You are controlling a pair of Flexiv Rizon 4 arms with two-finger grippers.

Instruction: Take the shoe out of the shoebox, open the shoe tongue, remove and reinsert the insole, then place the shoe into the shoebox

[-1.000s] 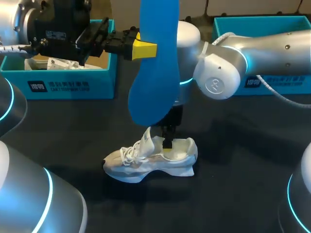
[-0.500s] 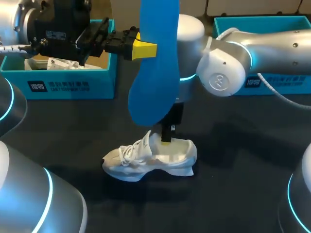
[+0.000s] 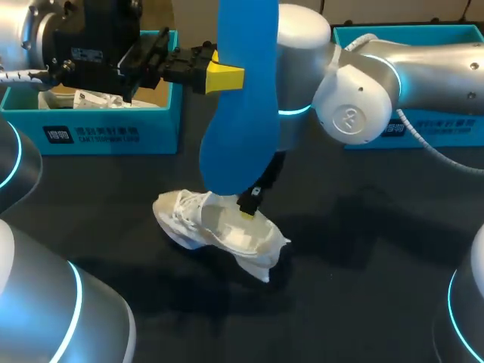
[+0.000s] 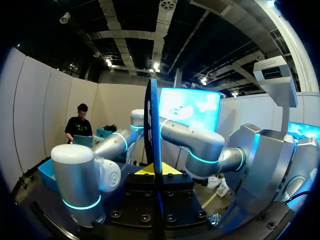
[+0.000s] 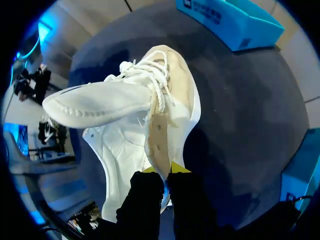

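My left gripper (image 3: 224, 78) is shut on a blue insole (image 3: 238, 113), holding it upright high above the table. In the left wrist view the insole (image 4: 152, 125) shows edge-on between that gripper's (image 4: 156, 171) yellow tips. Under it lies a white shoe (image 3: 219, 231), tilted, with its opening turned up. My right gripper (image 3: 247, 212) reaches down behind the insole and is shut on the shoe's side wall. The right wrist view shows this gripper (image 5: 164, 171) pinching the edge of the shoe (image 5: 125, 145), with the tongue (image 5: 95, 102) folded outward and the laces loose.
A blue shoebox (image 3: 91, 125) with crumpled paper inside stands at the back left. Another blue box part (image 3: 412, 38) sits at the back right, behind my right arm. Dark table (image 3: 363, 287) lies around the shoe.
My right gripper has shut on the shoe's side wall and swung the shoe, which now lies tilted and further left. The left arm and insole have not moved.
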